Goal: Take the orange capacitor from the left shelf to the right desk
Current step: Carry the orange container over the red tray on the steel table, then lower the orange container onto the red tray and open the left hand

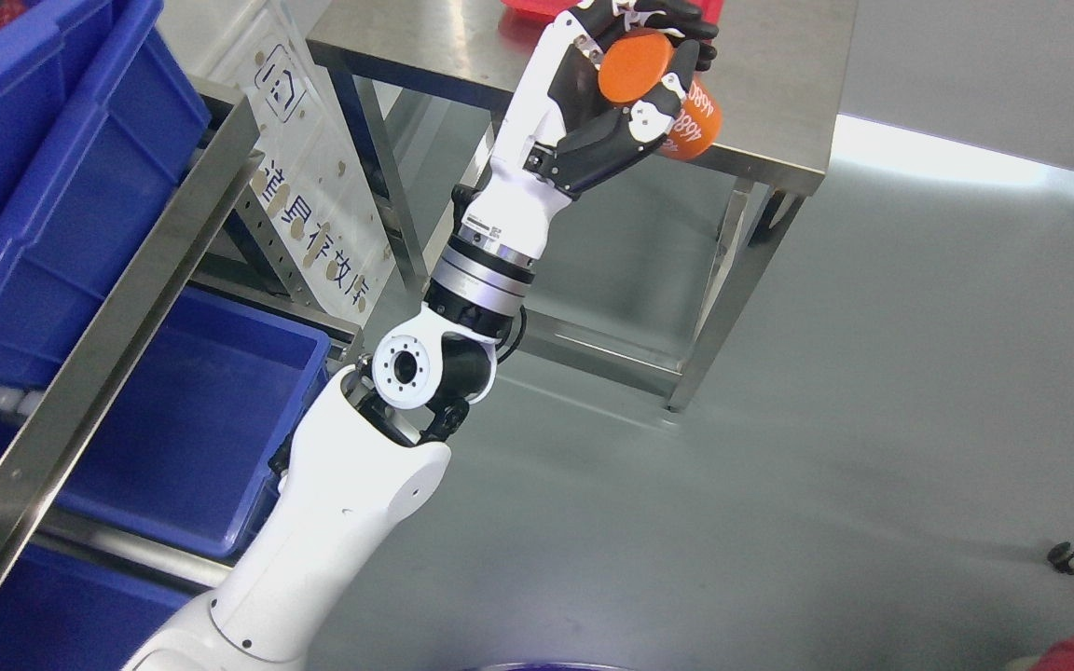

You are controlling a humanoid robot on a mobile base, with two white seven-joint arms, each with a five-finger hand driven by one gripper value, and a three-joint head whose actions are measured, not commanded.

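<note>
My left arm rises from the bottom left and stretches up toward the top centre. Its hand (649, 70) is shut on an orange capacitor (656, 82), a short cylinder with white digits on its side. The black fingers (677, 23) wrap over its top and the thumb presses from below. The hand holds the capacitor just above the near edge of the steel desk (779, 84). The right arm is out of sight.
A steel shelf rack (127, 280) with blue bins (52, 158) fills the left side. A clear sign panel with Chinese characters (323, 224) leans beside it. A red tray (537, 7) sits on the desk at the picture's top edge. Grey floor (826, 419) spreads to the right.
</note>
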